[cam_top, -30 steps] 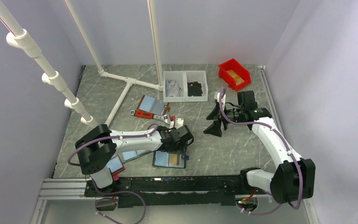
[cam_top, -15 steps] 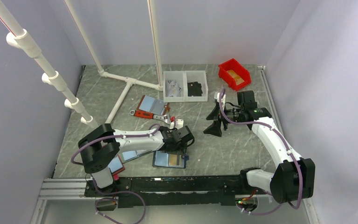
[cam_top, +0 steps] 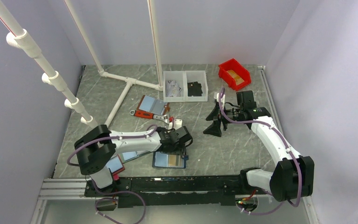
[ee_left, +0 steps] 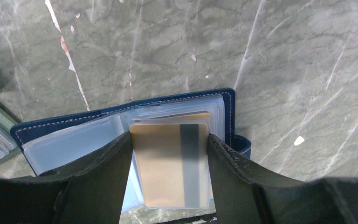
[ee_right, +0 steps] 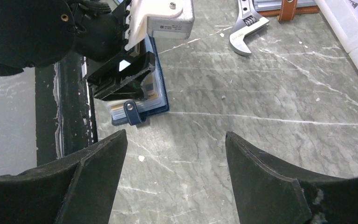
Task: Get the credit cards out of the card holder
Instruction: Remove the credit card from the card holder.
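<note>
The navy card holder (cam_top: 158,163) lies open near the table's front edge, its clear pockets up (ee_left: 74,126), its strap tab toward the right arm (ee_right: 131,114). A tan credit card (ee_left: 161,168) with a dark stripe stands partly out of a clear pocket. My left gripper (ee_left: 170,137) is low over the holder (cam_top: 179,148), and its fingers (ee_left: 107,168) press both long edges of that card. My right gripper (cam_top: 213,122) hangs open above bare marble to the holder's right (ee_right: 176,135), with nothing between its fingers.
A green-edged holder (cam_top: 133,155) lies just left of the navy one. Further back are a red-edged holder (cam_top: 150,106) and a wrench (ee_right: 247,23). At the back stand a white two-part bin (cam_top: 185,85), a red bin (cam_top: 234,73) and white pipes (cam_top: 121,93).
The left gripper's jaws have narrowed onto the tan card's edges, and its arm shifted slightly. The right arm has not moved.
</note>
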`<state>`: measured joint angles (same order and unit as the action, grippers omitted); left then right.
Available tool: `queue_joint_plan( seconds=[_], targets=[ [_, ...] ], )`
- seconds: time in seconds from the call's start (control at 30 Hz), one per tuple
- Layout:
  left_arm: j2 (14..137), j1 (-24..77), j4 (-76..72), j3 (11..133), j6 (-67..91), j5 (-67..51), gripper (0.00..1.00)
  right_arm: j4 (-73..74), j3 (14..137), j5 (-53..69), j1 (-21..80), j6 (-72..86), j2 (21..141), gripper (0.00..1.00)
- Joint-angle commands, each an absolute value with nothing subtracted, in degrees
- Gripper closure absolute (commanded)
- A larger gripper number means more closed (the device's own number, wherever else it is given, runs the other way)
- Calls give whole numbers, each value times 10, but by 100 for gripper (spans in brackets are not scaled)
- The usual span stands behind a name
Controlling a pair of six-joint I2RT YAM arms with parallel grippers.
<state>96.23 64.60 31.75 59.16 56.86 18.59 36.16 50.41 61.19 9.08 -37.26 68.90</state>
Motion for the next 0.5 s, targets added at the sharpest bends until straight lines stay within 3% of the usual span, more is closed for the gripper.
queue_joint_plan(
  seconds=[0.0,0.17,0.47],
  targets=[
    [915,648,285,566,575,172,38,358,512,645,90,-372,693,21],
    [885,644,236,530,573,153,38,340,508,654,91,-340,705,23],
    [826,611,94,436,579,84,43,252,481,629,128,-231,736,47]
  ],
)
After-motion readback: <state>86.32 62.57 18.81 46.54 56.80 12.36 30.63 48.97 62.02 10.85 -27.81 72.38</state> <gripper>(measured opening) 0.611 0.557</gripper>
